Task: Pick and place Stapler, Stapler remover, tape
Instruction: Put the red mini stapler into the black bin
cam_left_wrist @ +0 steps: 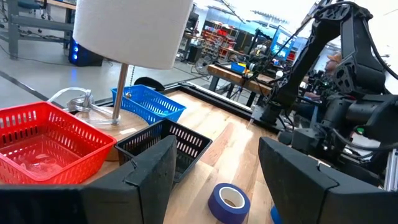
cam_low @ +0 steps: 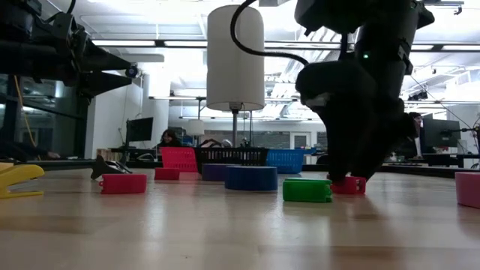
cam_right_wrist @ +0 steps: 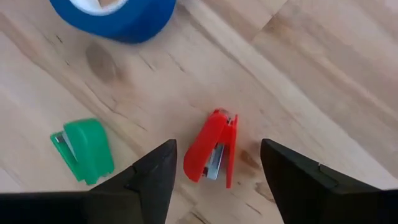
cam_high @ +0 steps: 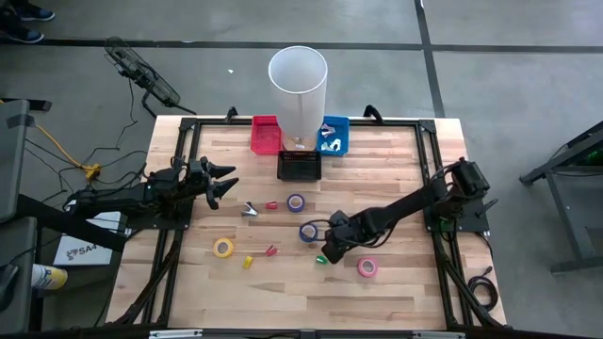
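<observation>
Wooden tabletop (cam_high: pixel 396 169) shows right gripper (cam_right_wrist: pixel 214 163) spread astride red stapler (cam_right_wrist: pixel 212 149), seemingly untouched; left gripper (cam_left_wrist: pixel 214 163) spread too.

Between the black fingers of the right pincer (cam_right_wrist: pixel 217 168) lies a bright red stapler (cam_right_wrist: pixel 211 148) with a silvery metal underside; just beside it sits a green stapler (cam_right_wrist: pixel 84 149), and a deep blue tape roll (cam_right_wrist: pixel 124 15) with a pale centre lies beyond. The worktop (cam_high: pixel 396 188) is pale wood in light and honey-toned planks. Ahead of the black left pincer (cam_left_wrist: pixel 214 171) stand a red basket (cam_left_wrist: pixel 43 140), a black basket (cam_left_wrist: pixel 168 143) and a blue basket (cam_left_wrist: pixel 149 102), all lattice-walled, and a white cylinder (cam_left_wrist: pixel 134 28).
</observation>
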Controlling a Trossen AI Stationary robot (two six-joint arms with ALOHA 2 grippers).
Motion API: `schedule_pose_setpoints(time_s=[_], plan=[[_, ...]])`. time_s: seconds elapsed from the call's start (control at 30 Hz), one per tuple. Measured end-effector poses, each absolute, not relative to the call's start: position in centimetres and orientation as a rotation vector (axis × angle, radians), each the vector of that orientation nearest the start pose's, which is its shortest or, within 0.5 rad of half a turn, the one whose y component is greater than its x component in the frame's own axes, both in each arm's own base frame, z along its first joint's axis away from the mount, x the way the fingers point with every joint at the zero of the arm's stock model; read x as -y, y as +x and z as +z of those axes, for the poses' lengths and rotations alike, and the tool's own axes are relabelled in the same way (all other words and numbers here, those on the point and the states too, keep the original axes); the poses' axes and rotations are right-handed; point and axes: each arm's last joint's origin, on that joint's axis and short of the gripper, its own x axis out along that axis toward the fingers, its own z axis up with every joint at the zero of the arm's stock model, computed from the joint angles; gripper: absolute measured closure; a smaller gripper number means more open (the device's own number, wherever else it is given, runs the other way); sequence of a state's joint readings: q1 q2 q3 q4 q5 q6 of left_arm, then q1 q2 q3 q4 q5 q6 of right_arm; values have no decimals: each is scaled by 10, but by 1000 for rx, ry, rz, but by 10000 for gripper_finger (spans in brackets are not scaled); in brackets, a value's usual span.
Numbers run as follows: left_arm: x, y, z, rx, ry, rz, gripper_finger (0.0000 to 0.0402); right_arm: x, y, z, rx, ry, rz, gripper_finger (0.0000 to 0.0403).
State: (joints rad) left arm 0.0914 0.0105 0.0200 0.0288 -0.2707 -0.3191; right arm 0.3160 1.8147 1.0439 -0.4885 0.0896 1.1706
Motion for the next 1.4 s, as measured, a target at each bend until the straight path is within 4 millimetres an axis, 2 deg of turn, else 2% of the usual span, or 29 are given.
schedule_pose_setpoints(time_s=[0.33,0.77,0.9,1.17,1.4], plan=[[-16,95,172,96,-319,353,176,-104,315,136,-1190,735,-514,228],[-16,95,172,96,-319,352,176,-104,314,139,-1231,708,-431,342],[-16,95,172,96,-319,353,176,-100,314,144,-1235,679,-391,353],[-16,95,172,96,-319,353,176,-67,321,173,-1114,684,-335,342],[-16,95,172,96,-319,352,176,-11,335,193,-964,709,-260,351]])
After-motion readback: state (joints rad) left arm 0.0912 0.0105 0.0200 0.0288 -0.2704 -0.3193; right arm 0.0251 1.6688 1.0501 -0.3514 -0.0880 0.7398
